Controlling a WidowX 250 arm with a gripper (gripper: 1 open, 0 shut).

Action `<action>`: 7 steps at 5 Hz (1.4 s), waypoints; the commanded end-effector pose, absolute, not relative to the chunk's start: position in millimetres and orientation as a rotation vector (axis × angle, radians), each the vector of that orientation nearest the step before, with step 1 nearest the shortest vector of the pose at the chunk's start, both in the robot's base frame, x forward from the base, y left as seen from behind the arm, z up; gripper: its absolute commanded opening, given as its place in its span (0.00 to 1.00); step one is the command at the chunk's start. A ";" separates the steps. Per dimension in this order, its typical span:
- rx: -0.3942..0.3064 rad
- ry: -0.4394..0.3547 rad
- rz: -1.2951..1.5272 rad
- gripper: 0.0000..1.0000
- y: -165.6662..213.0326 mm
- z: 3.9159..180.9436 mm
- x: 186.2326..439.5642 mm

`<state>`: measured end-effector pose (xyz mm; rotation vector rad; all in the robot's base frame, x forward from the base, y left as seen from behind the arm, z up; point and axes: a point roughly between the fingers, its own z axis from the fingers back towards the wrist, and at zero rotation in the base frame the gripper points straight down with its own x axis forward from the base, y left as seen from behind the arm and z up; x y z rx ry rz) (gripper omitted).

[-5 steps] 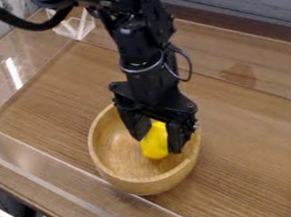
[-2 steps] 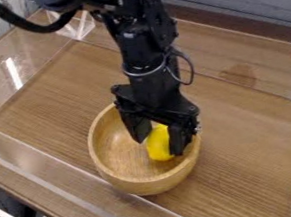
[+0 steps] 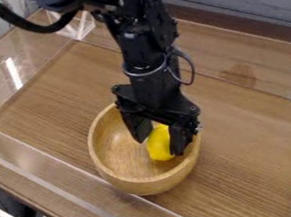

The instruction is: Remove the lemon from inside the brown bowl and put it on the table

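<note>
The brown bowl (image 3: 120, 162) looks like smooth wood with a soft sheen. The table (image 3: 54, 112) has a brown wood-grain surface, streaked and lightly glossy. The lemon (image 3: 160, 144) has smooth-looking skin. The robot arm (image 3: 144, 45) is black, mostly matt, plastic-like.

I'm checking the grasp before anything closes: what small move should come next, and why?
Probably close the gripper gently, since its open fingers reach into the brown bowl and appear to stand around the lemon.
</note>
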<state>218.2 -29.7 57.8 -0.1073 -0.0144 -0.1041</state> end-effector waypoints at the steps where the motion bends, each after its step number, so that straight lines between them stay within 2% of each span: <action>1: -0.108 -0.037 -0.113 1.00 -31.7 62.5 222.9; 6: -0.115 -0.049 -0.105 1.00 -32.3 64.4 225.8; 7: -0.117 -0.049 -0.107 0.00 -32.3 61.0 225.4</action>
